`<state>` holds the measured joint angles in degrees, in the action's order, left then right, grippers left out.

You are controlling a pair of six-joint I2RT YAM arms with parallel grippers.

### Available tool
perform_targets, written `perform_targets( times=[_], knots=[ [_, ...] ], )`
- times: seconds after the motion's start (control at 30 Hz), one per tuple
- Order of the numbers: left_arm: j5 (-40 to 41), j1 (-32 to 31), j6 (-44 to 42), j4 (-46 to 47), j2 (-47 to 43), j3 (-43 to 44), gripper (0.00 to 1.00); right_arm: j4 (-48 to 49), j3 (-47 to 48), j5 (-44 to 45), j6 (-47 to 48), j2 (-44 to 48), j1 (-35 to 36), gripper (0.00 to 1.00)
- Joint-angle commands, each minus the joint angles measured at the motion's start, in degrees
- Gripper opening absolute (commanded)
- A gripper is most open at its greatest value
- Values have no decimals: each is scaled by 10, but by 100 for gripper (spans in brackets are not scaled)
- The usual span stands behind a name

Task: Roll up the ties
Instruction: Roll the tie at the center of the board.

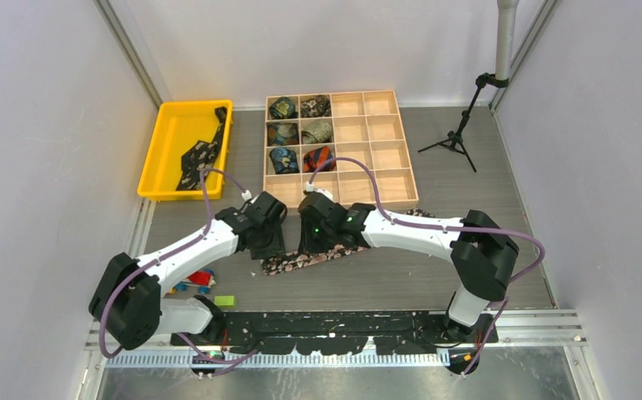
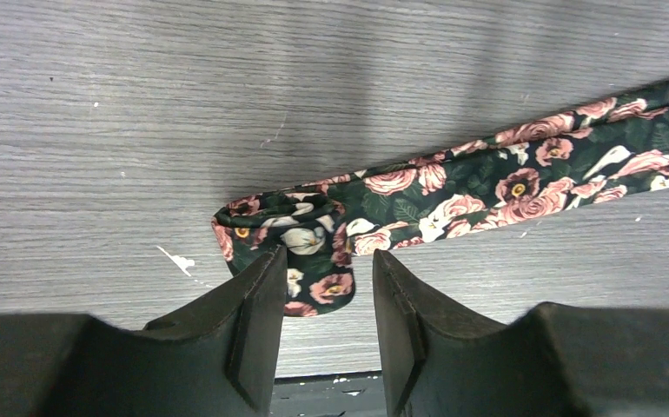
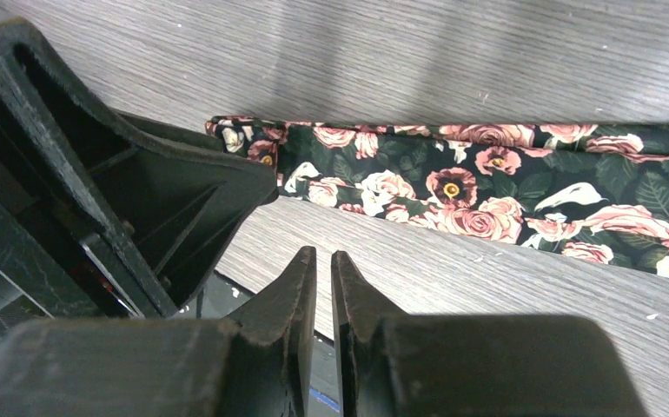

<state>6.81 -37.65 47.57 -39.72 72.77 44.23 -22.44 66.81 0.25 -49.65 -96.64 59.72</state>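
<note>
The dark floral tie (image 1: 301,260) lies flat on the table between my two grippers. In the left wrist view its near end (image 2: 292,239) is folded over into a small loop, and the strip (image 2: 522,178) runs off to the right. My left gripper (image 2: 327,256) is open, with its left fingertip (image 2: 266,278) at the loop and part of the fold between the jaws. My right gripper (image 3: 323,254) is shut and empty, just above the table in front of the tie (image 3: 487,187). The black dotted tie (image 1: 199,154) lies unrolled in the yellow bin (image 1: 161,142).
A wooden compartment box (image 1: 384,150) at the back holds several rolled ties in its left cells. A small tripod (image 1: 458,133) stands at the back right. Coloured blocks (image 1: 201,279) and a green block (image 1: 224,301) lie under the left arm. The left gripper's body (image 3: 96,191) fills the right wrist view's left side.
</note>
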Motion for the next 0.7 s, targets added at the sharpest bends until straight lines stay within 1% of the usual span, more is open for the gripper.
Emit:
perform_targets(
  times=[0.0, 0.17, 0.23, 0.37, 0.47, 0.57, 0.67],
  knots=[
    [1, -2, 3, -12, -38, 9, 43, -1, 37, 12, 6, 12, 0, 18],
    [35, -1, -16, -38, -90, 8, 42, 1, 59, 5, 6, -1, 0, 18],
    [65, 0, -22, -62, -120, 10, 41, 6, 73, -21, 5, -13, 1, 18],
    [99, 10, -30, -96, -187, 3, 39, 13, 105, -39, 3, -45, 4, 17],
    [98, 21, -27, -99, -240, -22, 39, 14, 136, -55, 3, -80, 7, 17],
    [93, 26, -5, -95, -297, -56, 43, 15, 165, -70, 2, -113, 10, 18],
    [93, 27, 21, -91, -331, -86, 44, 15, 190, -84, -1, -138, 13, 18]
  ],
)
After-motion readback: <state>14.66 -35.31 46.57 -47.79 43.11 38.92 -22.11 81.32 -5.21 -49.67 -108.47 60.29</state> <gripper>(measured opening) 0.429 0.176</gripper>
